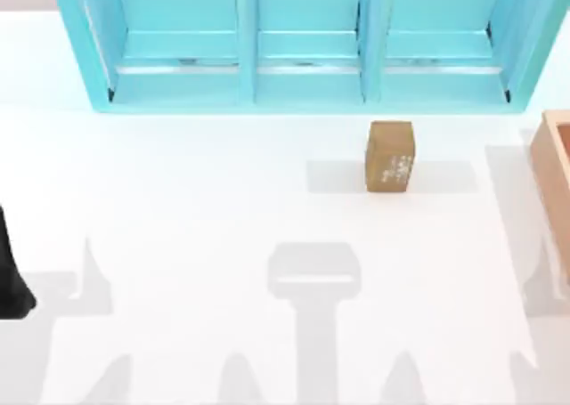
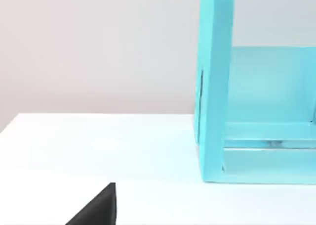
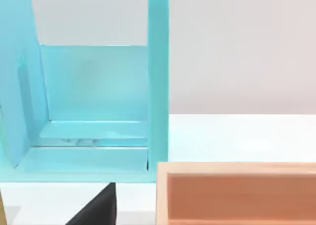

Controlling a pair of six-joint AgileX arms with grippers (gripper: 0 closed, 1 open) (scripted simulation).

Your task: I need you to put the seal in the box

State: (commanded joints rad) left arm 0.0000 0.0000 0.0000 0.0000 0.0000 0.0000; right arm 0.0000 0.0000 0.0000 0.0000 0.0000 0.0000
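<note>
The seal [image 1: 389, 156] is a small brown upright block with pale markings on its front face. It stands on the white table just in front of the blue cabinet, right of centre. The box [image 1: 554, 169], light tan-orange with raised walls, sits at the table's right edge, apart from the seal. In the right wrist view the box [image 3: 237, 193] lies close by, and a brown sliver of the seal [image 3: 1, 210] shows at the picture's edge. My left arm [image 1: 12, 280] is parked at the table's left edge. A dark part of each gripper shows in its own wrist view, left [image 2: 98, 207] and right [image 3: 98, 207].
A big light-blue three-bay cabinet [image 1: 303, 85] runs along the back of the table. One end of the cabinet [image 2: 217, 111] stands ahead of the left wrist camera, and the other end of the cabinet [image 3: 158, 86] rises beside the box. White tabletop [image 1: 223, 209] spreads in front.
</note>
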